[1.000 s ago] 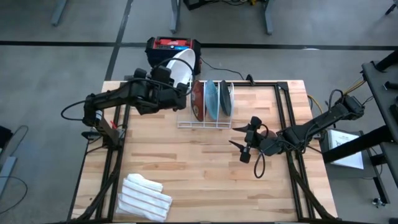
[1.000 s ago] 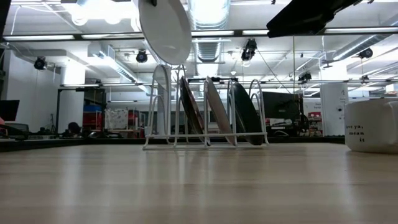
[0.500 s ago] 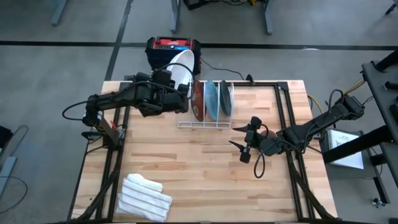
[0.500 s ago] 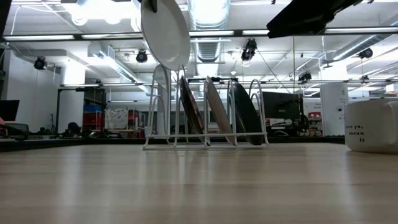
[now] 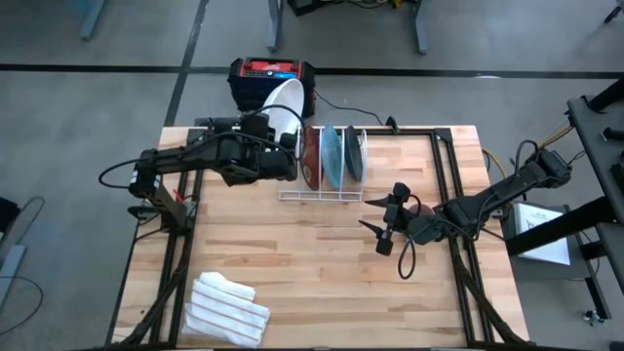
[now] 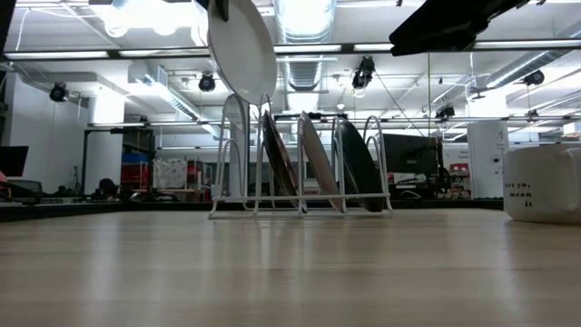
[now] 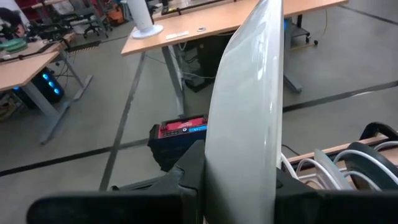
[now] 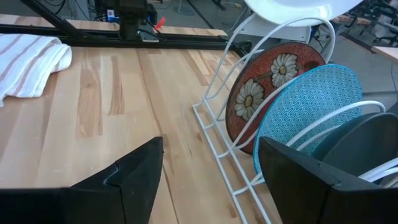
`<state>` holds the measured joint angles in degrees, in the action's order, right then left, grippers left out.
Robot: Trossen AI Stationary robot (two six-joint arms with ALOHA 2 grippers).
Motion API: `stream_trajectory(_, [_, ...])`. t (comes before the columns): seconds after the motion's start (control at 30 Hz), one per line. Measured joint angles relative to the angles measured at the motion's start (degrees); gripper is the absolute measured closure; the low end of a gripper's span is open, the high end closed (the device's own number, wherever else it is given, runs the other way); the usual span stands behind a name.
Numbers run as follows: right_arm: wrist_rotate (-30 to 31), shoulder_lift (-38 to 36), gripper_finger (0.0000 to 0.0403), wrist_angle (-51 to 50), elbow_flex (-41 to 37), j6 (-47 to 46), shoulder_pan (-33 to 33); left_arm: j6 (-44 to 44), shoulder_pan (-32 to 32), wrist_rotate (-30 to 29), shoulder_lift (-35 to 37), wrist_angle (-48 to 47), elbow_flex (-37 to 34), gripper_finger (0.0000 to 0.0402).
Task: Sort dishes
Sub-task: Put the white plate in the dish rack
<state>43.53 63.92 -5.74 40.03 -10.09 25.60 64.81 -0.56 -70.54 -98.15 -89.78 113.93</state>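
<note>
A white dish (image 5: 284,98) hangs on edge above the left end of the white wire rack (image 5: 322,193), with my left gripper (image 5: 286,136) shut on it. In the low view the white dish (image 6: 241,44) stays clear over the rack (image 6: 300,207). A red flowered dish (image 8: 264,93), a light blue dish (image 8: 311,106) and a dark dish (image 8: 367,146) stand on edge in the rack's slots. My right gripper (image 5: 383,220) waits open over the table, right of the rack. My left gripper pinches the white dish's upper rim (image 7: 239,183) between its two fingers (image 7: 189,171), one on each face. The fingers point toward the table's far edge, slanting slightly down. The dish stands on edge, tilted a little, lifted clear above the rack.
A folded white striped cloth (image 5: 226,309) lies at the near left corner. A beige mug (image 6: 542,184) stands at the right of the low view. A red and black box (image 5: 271,76) sits on the floor beyond the far edge. Bare wood lies in front of the rack.
My left gripper has sunk a little toward the rack and rolled slightly, still shut on the white dish. The dish has come down with it and stays clear of the wires.
</note>
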Motion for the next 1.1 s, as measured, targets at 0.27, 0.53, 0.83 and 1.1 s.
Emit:
stream_trajectory(0.27, [0.0,0.0,0.0158,0.0,0.0,0.0,0.0,1.3,0.0,-0.5,0.0,-0.1,-0.4,0.0356])
stream_trajectory(0.53, [0.0,0.0,0.0155,0.1,0.0,0.0,0.0,2.1,0.0,-1.1,0.0,0.4,-1.1,0.0356])
stream_trajectory(0.83, [0.0,0.0,0.0158,0.2,0.0,-0.5,0.0,3.4,0.0,-4.0,-2.1,0.5,-1.2,0.0356])
stream_trajectory(1.1, [0.0,0.0,0.0153,0.1,0.0,-0.5,0.0,4.7,-0.1,-5.2,-3.7,0.5,-1.2,0.0356])
